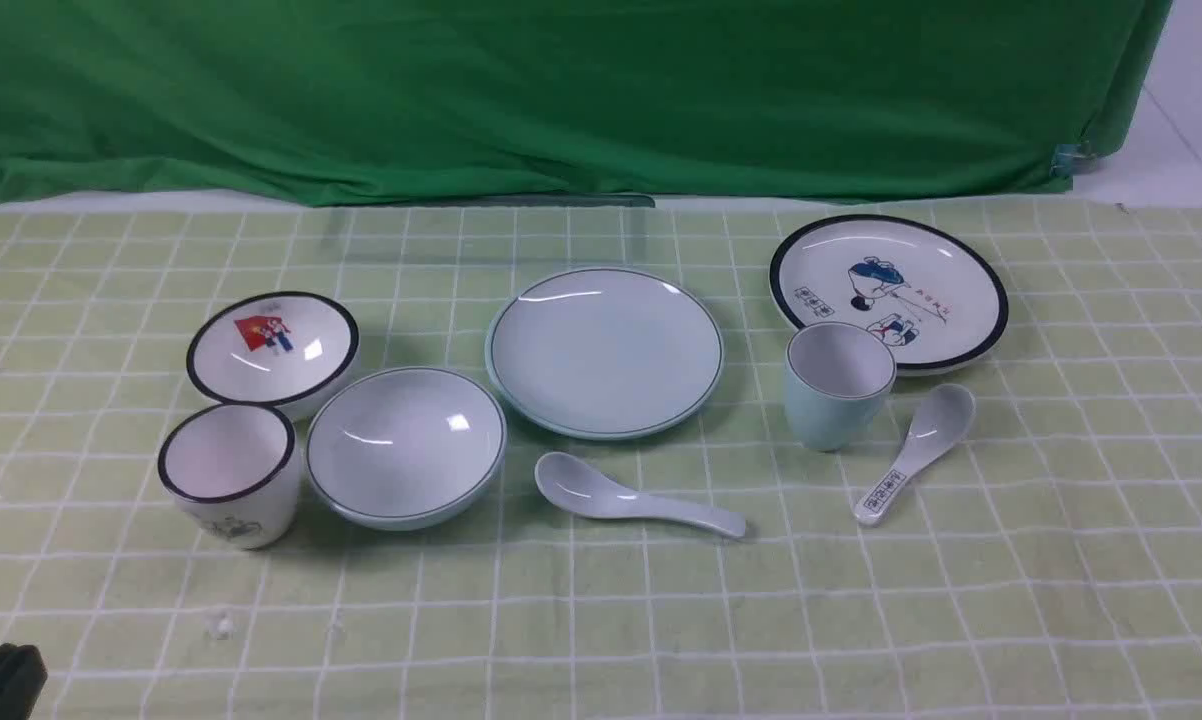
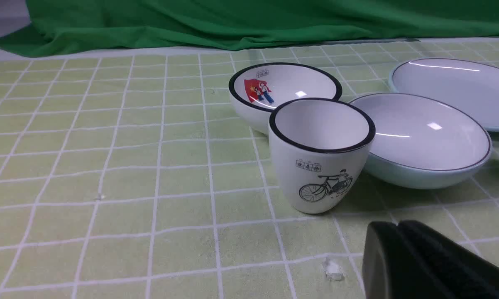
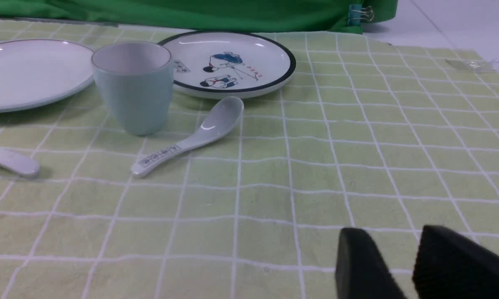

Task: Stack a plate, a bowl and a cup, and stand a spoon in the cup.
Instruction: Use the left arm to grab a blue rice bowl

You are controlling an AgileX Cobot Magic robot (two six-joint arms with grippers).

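A plain plate (image 1: 606, 353) is set mid-worktop (image 1: 1091, 560), apparently as the stack's base, between the bowl (image 1: 406, 447) and the cup (image 1: 839, 385); the spoon (image 1: 633, 499) is laid nearer, its handle accessible. The left hand (image 2: 392, 226) is closed, the right (image 3: 392, 232) parted, both unladen, presumably awaiting the first lift.

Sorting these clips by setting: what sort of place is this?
Probably a staged robot test table: a green cloth backdrop, a green checked tablecloth, and spaced-out dishes in two styles, plain pale blue-green and black-rimmed white.
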